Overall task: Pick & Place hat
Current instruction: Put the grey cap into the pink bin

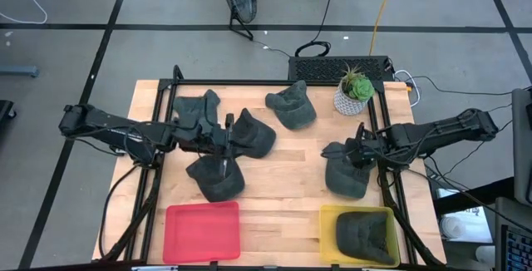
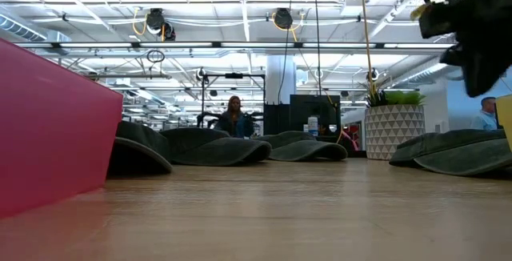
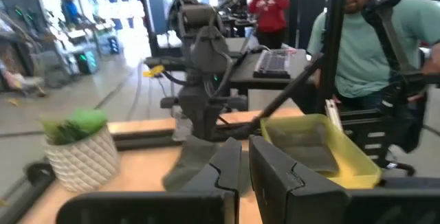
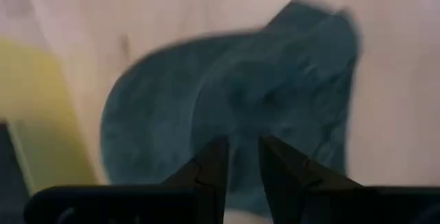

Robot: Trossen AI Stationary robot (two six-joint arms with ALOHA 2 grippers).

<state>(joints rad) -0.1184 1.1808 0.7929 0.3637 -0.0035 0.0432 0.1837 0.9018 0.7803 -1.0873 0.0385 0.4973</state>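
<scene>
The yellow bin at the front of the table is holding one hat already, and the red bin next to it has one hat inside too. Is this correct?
Not quite. The high view shows the red bin with no hat in it. The yellow bin does hold one dark hat, as you said.

Both arms reach inward — left gripper [image 1: 226, 135] shut, right gripper [image 1: 360, 147] narrowly parted.

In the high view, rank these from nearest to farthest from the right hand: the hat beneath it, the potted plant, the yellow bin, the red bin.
1. Hat, directly under the right hand.
2. Potted plant, behind it by the table's back edge, and yellow bin, at the front edge: too close to call.
3. Red bin, front left.
</scene>
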